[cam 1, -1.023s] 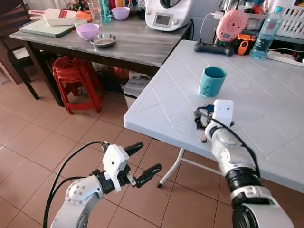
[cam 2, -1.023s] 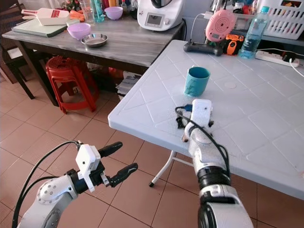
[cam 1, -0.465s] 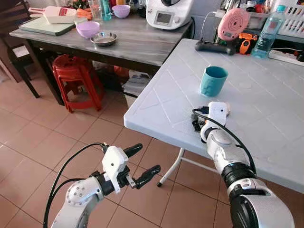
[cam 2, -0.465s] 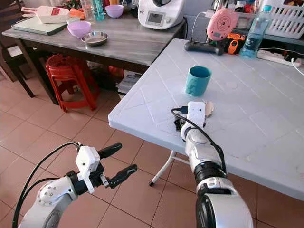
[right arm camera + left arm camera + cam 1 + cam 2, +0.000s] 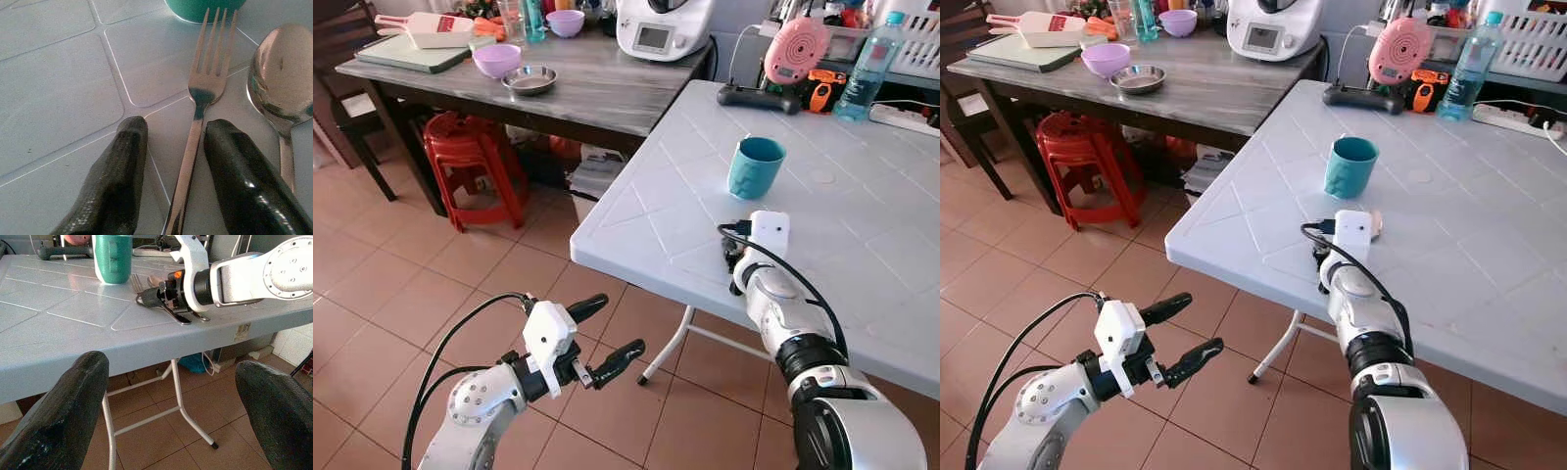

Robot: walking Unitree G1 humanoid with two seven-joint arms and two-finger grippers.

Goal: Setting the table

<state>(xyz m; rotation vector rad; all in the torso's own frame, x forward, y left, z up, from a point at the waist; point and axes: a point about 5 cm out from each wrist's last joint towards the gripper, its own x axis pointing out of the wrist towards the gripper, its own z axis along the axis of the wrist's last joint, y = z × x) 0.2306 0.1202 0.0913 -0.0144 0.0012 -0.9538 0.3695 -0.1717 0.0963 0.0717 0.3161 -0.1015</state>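
Two grippers: yours to check, nearest first.
Left gripper (image 5: 607, 333): hangs at about table height over the tiled floor (image 5: 372, 294), short of the white table's near edge; fingers spread wide, nothing between them.
Right gripper (image 5: 171, 181): hovers just above the white folding table (image 5: 862, 245) near its front edge; the two black fingers (image 5: 115, 181) are parted, one on each side of the fork's handle. You cannot tell from the wrist view whether the pads touch the metal.
Fork (image 5: 200, 98): lies flat on the table, tines pointing toward the teal cup.
Spoon (image 5: 276, 83): lies flat just beside the fork, bowl up, handle running parallel to the fork's.
Teal cup (image 5: 754, 167): upright, just beyond the cutlery, toward the table's middle.
Far edge of the white table: pink round device (image 5: 796, 49), black handheld unit (image 5: 759, 97), water bottle (image 5: 866, 67), power strip (image 5: 906, 117).
Grey wooden table (image 5: 597, 88), to your left and further off: steel bowl (image 5: 530, 80), purple bowl (image 5: 496, 61), white kitchen appliance (image 5: 661, 26).
Red plastic stool (image 5: 470, 162): stands under the grey table.
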